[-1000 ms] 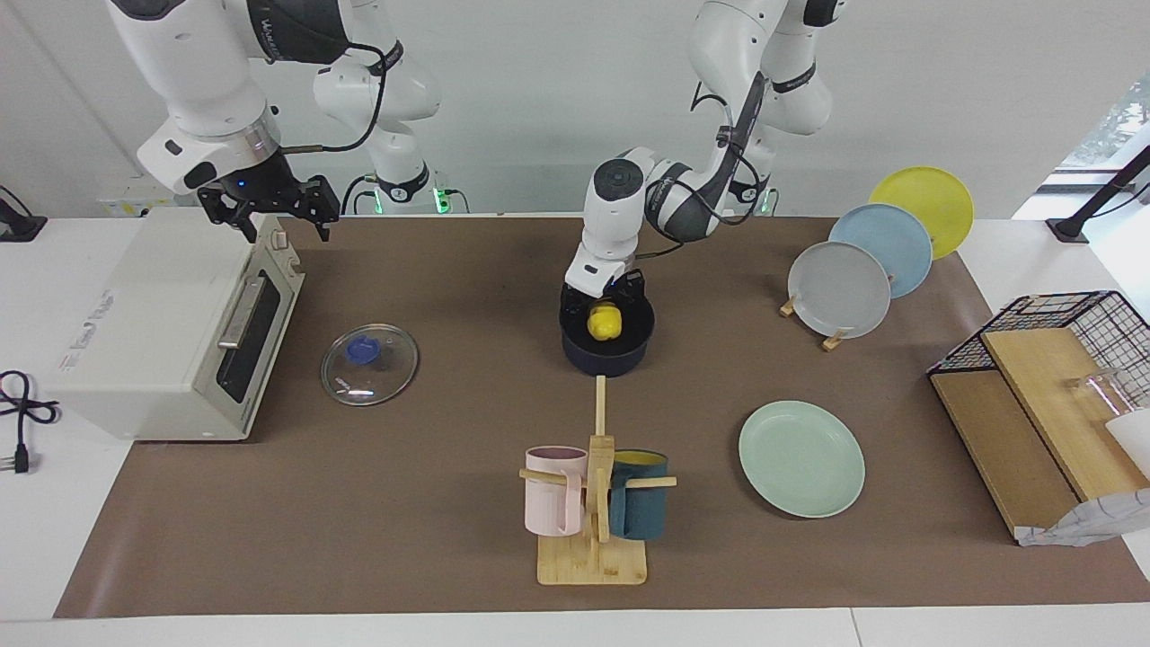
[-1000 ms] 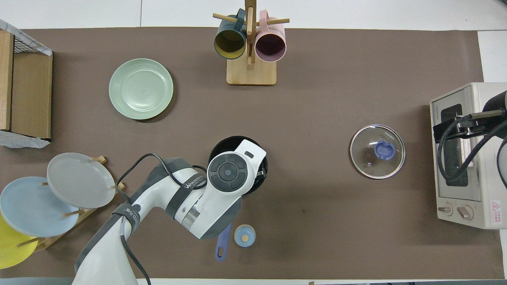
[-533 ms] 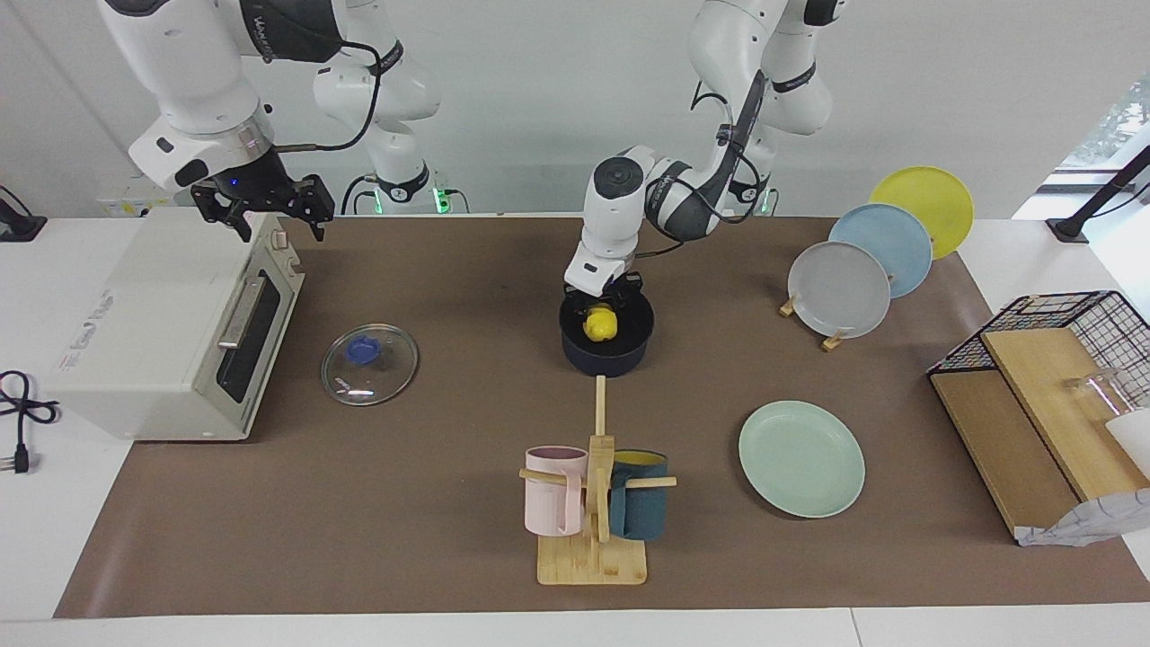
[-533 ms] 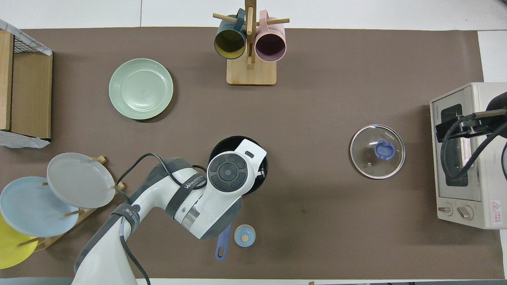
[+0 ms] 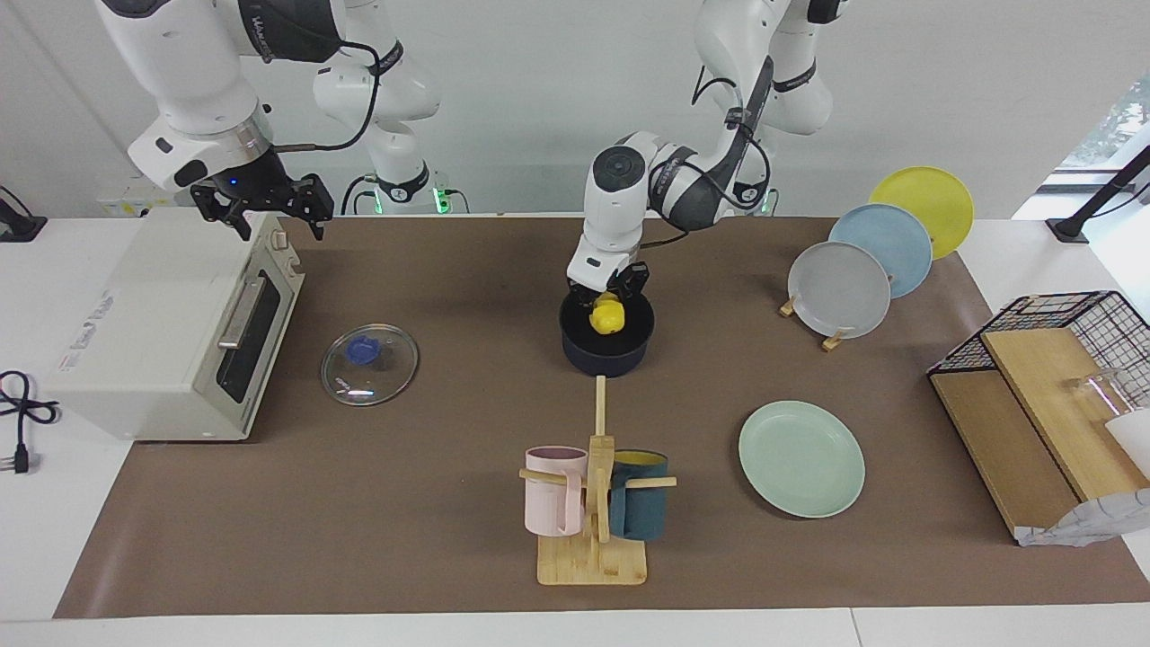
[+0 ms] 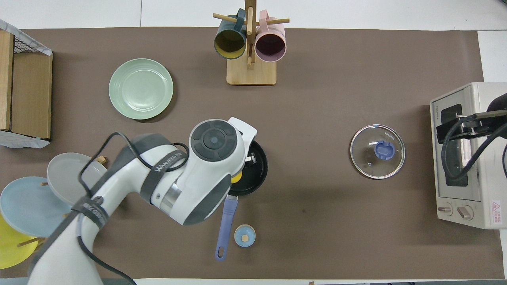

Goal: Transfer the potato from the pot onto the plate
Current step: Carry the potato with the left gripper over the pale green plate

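The yellow potato (image 5: 608, 315) is held in my left gripper (image 5: 608, 304), which is shut on it just above the open top of the dark navy pot (image 5: 606, 349). In the overhead view the left arm covers most of the pot (image 6: 256, 171), and only a sliver of the potato (image 6: 236, 177) shows. The pot's blue handle (image 6: 224, 223) points toward the robots. The mint-green plate (image 5: 801, 458) lies bare, farther from the robots than the pot and toward the left arm's end; it also shows in the overhead view (image 6: 141, 88). My right gripper (image 5: 267, 214) is open and waits over the toaster oven (image 5: 171, 323).
A glass lid (image 5: 369, 363) lies between the pot and the oven. A mug rack (image 5: 593, 503) with a pink and a teal mug stands farther out than the pot. A rack holds grey (image 5: 838, 288), blue and yellow plates. A wire basket (image 5: 1051, 359) holds boards. A small light blue disc (image 6: 244, 235) lies by the handle.
My left gripper has risen with the potato, from down inside the pot to just above its rim. The right gripper stayed still over the oven.
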Robot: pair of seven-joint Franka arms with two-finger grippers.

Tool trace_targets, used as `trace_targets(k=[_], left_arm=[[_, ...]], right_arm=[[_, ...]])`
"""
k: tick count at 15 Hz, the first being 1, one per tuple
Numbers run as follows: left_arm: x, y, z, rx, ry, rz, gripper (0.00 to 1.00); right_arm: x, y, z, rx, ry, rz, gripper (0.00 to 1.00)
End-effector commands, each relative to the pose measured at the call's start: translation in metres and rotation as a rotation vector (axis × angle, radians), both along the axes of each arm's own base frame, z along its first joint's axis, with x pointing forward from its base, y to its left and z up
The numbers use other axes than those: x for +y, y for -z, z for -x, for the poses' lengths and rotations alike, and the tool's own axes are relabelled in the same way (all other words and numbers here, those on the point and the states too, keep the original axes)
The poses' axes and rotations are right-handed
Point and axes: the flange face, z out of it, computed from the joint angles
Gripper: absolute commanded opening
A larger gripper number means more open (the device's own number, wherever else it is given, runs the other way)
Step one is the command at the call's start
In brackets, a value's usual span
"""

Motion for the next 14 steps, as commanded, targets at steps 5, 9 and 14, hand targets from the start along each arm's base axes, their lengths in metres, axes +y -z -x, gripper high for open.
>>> trace_targets(k=[5, 9, 14], left_arm=[[0.154, -0.078, -0.142, 0.049, 0.042, 0.079, 0.0], [0.236, -0.039, -0.216, -0.008, 0.171, 0.095, 0.0], [0.266, 0.062, -0.262, -0.08, 0.22, 0.038, 0.0]], right_arm=[[-0.003, -0.004, -0.002, -0.006, 0.018, -0.023, 1.0], [-0.003, -0.005, -0.006, -0.035, 0.014, -0.024, 1.0], [-0.004, -0.005, -0.007, -0.037, 0.016, -0.026, 1.0]])
